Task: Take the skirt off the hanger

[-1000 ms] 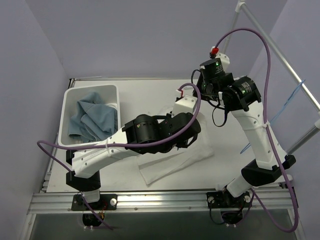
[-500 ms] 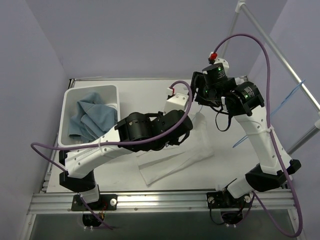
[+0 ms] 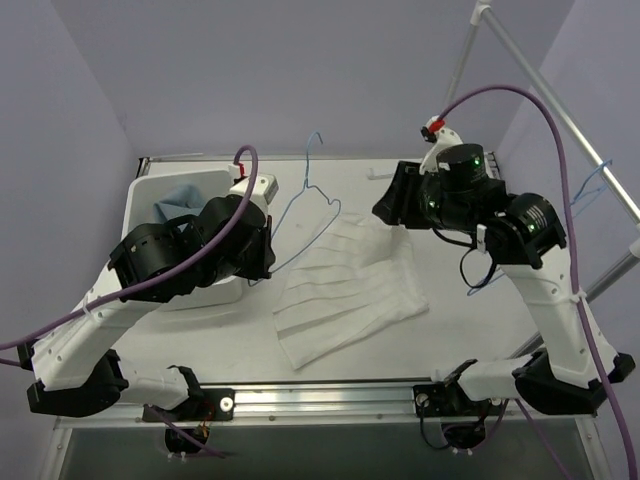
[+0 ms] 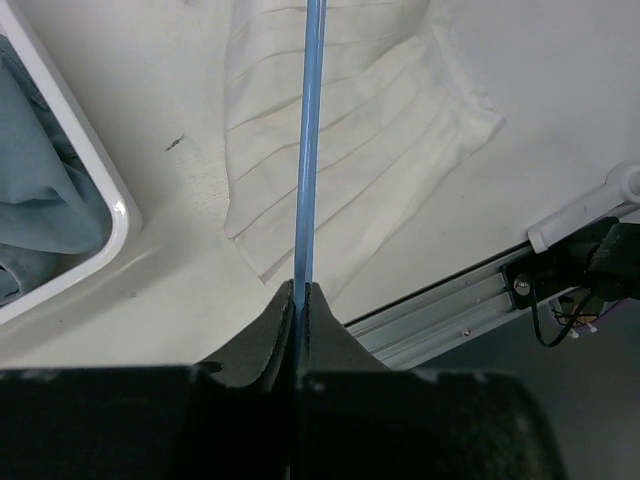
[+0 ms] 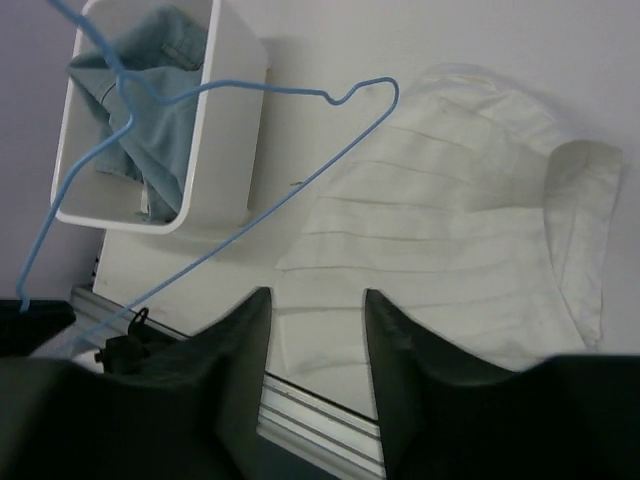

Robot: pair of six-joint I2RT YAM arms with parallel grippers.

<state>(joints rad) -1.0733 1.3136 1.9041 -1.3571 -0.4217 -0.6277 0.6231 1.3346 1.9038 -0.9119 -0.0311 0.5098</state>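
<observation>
Overhead, skirt (image 3: 345,290) flat on the tabletop (image 3: 230,330), hanger (image 3: 318,195) raised over its edge nearest the bin (image 3: 145,190), open tabletop along its near side, left wrist, left hand (image 4: 300,300) clamped on the hanger, right wrist, right hand (image 5: 318,330) spread apart above the skirt.

Top external: fixed above and behind the arm bases; faces down and forward over the table (image 3: 470,300); distant, so the whole workspace is in frame.
Left wrist: looks steeply down past the left gripper (image 4: 300,288) at the bottom of the frame; well above the table, narrower field.
Right wrist: raised well above the table; looks down past the right gripper (image 5: 315,295) toward the table's left side; wider field.
Shared, all three views: skirt (image 3: 345,285), hanger (image 4: 307,150), bin (image 5: 225,130).
Shared, both wrist views: front rail (image 4: 440,300).
</observation>
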